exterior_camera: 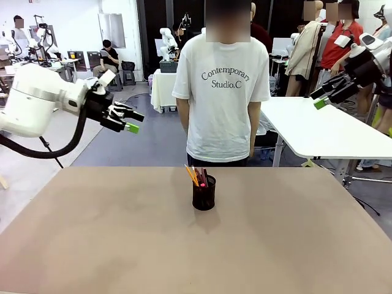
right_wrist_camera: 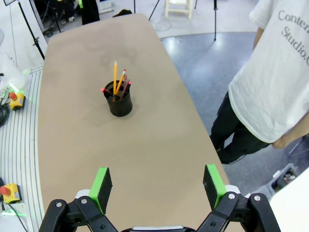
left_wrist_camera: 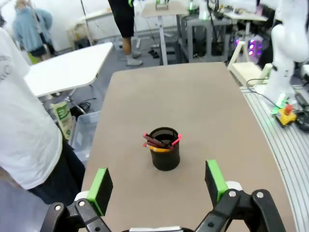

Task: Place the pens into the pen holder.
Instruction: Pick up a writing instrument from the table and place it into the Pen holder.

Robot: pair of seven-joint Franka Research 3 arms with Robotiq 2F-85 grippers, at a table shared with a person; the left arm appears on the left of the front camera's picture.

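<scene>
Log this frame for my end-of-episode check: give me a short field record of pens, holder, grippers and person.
pens: all seen standing in the pen holder, tips above the rim; yellow-orange one tallest
pen holder: upright on the table, near its middle
left gripper: open, empty, raised off the table
right gripper: open, empty, raised at the right
person: standing at the far edge, hands not on the table
task state: looks done

The lower parts of the pens (exterior_camera: 197, 176) are hidden inside the black mesh holder (exterior_camera: 204, 195). The right gripper (exterior_camera: 323, 97) is partly cut off by the front view's right edge. The person's arms hang down beside the white shirt (exterior_camera: 222, 92).
</scene>
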